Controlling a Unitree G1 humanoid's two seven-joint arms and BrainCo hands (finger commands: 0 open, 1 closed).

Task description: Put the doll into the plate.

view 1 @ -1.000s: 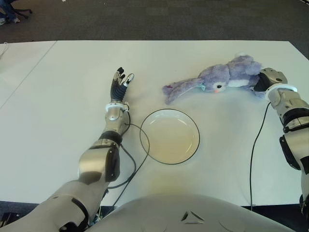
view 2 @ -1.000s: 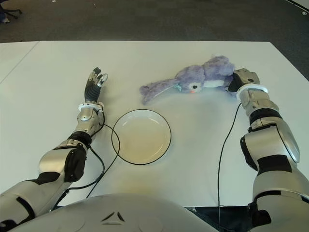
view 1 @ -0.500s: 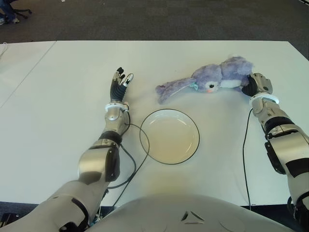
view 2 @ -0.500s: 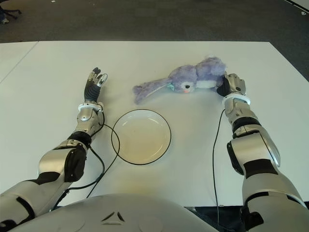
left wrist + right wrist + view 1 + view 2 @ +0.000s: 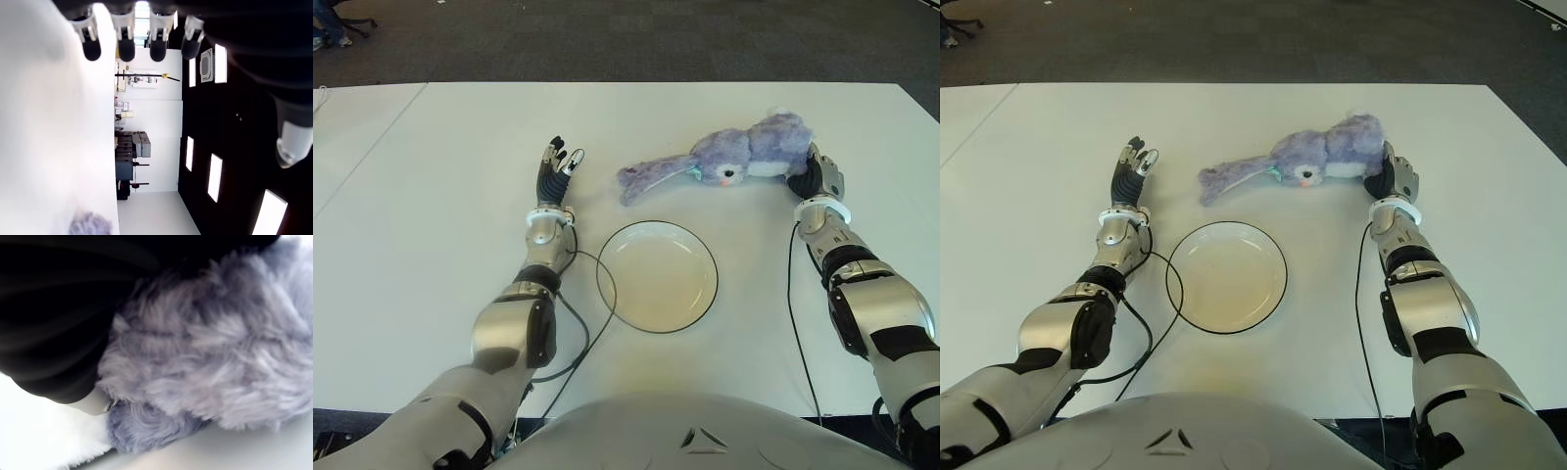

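Observation:
The doll is a purple plush bunny lying on the white table, just beyond the plate, its long ears trailing to the left. My right hand is closed on the doll's body at its right end; purple fur fills the right wrist view, pressed against the palm. The white plate with a dark rim sits in front of me, with nothing in it. Left of the plate, my left hand shows with its fingers spread and nothing in them.
A black cable loops on the table along the plate's left rim, and another runs beside my right forearm. A second table adjoins on the left. Dark carpet lies past the far edge.
My right hand has moved left with the doll, so the bunny's ears now lie beyond the plate's left half. The left hand has not moved.

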